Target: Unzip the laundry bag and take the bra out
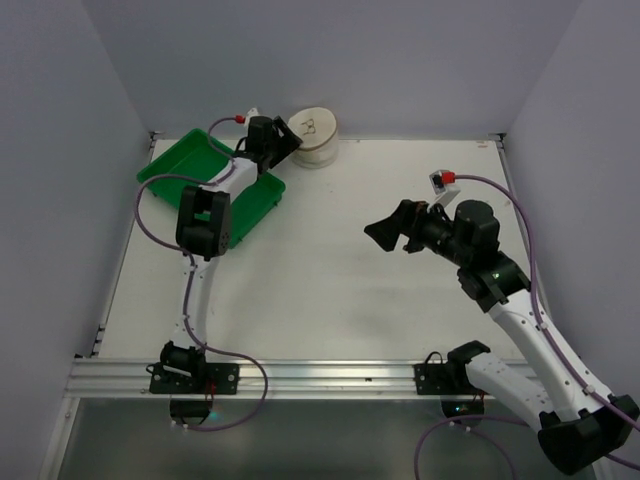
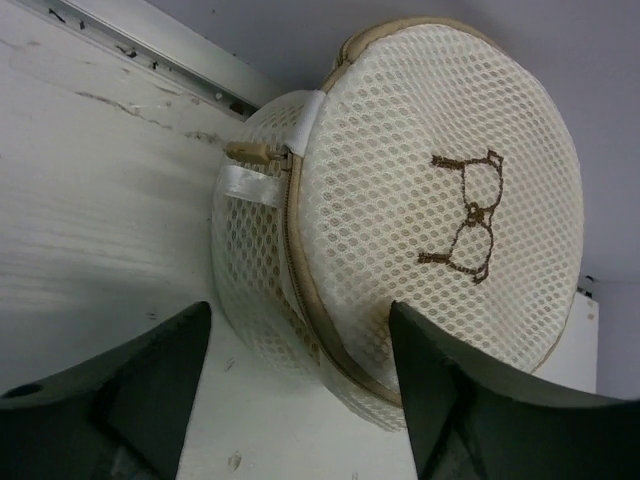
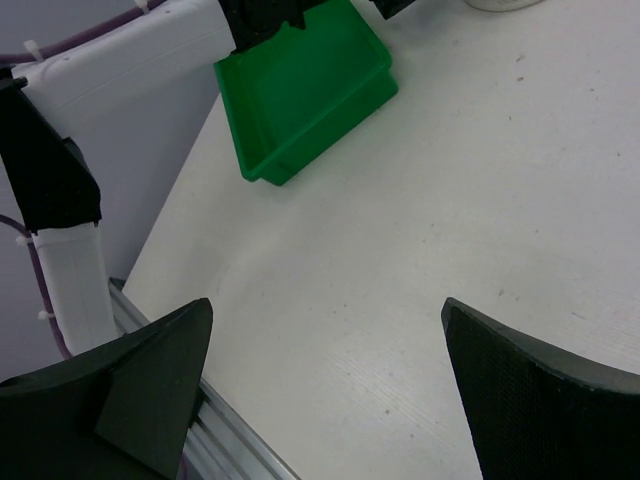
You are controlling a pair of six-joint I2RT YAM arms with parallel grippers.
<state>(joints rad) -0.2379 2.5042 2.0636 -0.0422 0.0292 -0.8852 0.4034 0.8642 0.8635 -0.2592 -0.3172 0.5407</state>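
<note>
The laundry bag (image 1: 312, 133), a round white mesh drum, stands at the table's far edge against the back wall. In the left wrist view the laundry bag (image 2: 420, 200) fills the frame, its lid bearing a small dark bra-shaped mark (image 2: 465, 215). Its zip runs closed round the rim, with the pull (image 2: 255, 152) at the upper left. My left gripper (image 1: 284, 142) is open right beside the bag, and in its own view the left gripper (image 2: 300, 310) has one finger on each side of the bag's lower edge, holding nothing. My right gripper (image 1: 385, 232) is open and empty above mid-table, as the right gripper (image 3: 327, 305) shows in its own view. The bra is hidden.
A green plastic tray (image 1: 195, 165) lies at the far left under my left arm, and it also shows in the right wrist view (image 3: 305, 95). Walls close in the back and both sides. A metal rail (image 1: 300, 375) runs along the near edge.
</note>
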